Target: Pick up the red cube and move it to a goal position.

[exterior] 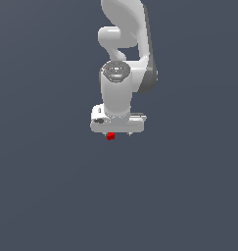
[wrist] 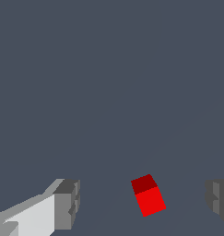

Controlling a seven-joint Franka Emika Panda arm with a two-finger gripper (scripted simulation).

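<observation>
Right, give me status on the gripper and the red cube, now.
Gripper open, fingers spread wide. Red cube between them, untouched, sitting skewed to the jaws, not gripped. Nothing in the way.

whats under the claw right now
The red cube sits below the open claw, between its two fingers and touching neither. In the exterior view the cube shows just below the claw body; only plain grey floor surrounds it.

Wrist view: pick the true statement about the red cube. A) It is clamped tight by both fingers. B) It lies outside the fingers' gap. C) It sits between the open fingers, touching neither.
C: the red cube sits in the gap of the gripper, clear space separating it from each of the fingers.
</observation>
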